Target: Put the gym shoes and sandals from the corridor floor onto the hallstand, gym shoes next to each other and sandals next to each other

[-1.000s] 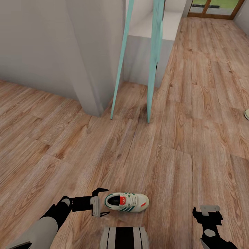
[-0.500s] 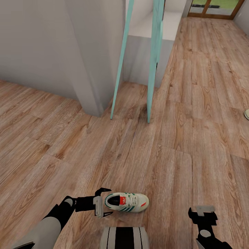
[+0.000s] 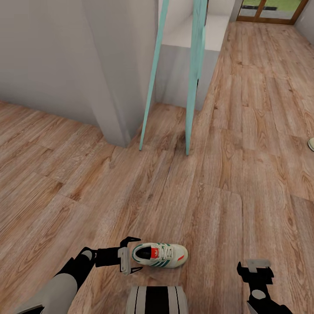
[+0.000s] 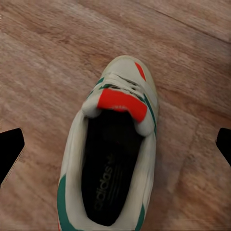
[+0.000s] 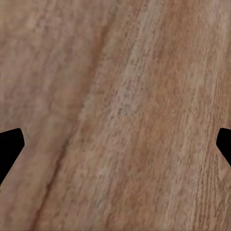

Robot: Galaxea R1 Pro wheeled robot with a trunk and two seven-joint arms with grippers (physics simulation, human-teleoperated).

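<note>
floor [image 3: 226, 183]: wood-grain planks | on it: one sneaker [image 3: 160, 255], upright, near bottom centre | pale object at right edge, unclear

**One gym shoe on the floor**

A cream-white gym shoe [image 3: 160, 254] with green stripes and a red tongue label lies upright on the wood-plank floor [image 3: 226, 174] before me, toe pointing right. A second pale shoe [image 3: 311, 144] shows partly at the far right edge.
</note>
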